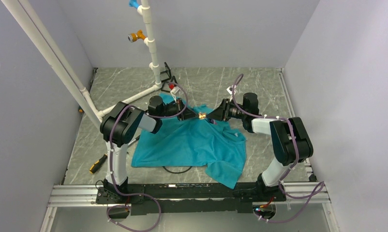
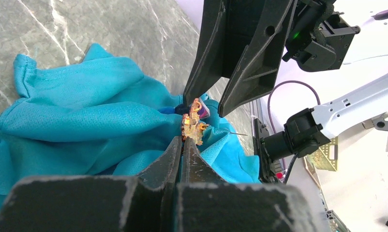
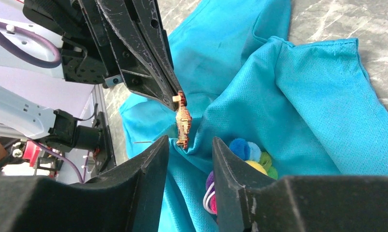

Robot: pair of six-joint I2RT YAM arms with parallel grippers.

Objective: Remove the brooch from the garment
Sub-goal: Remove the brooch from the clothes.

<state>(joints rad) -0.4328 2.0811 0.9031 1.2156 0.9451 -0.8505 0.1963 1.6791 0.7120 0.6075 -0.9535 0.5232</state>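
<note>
The garment (image 1: 192, 145) is a teal T-shirt spread between the arms, its upper edge bunched and lifted. My left gripper (image 2: 183, 141) is shut on a small orange-gold mesh piece (image 2: 193, 129), holding it up against the fabric. There is a cluster of blue, green, yellow, purple and pink pompoms on the cloth, just right of my right gripper (image 3: 189, 144). That gripper is open, with a fold of the garment (image 3: 318, 96) and the lower end of the orange piece (image 3: 183, 121) in its gap. In the top view the two grippers meet tip to tip at the orange piece (image 1: 201, 115).
A thin metal pin (image 2: 238, 134) pokes out of the fabric beside the orange piece. A white pipe frame (image 1: 153, 48) stands at the back left. An orange-and-black screwdriver (image 1: 97, 163) lies left of the shirt, and a black cable loop (image 1: 177, 169) shows at its front hem.
</note>
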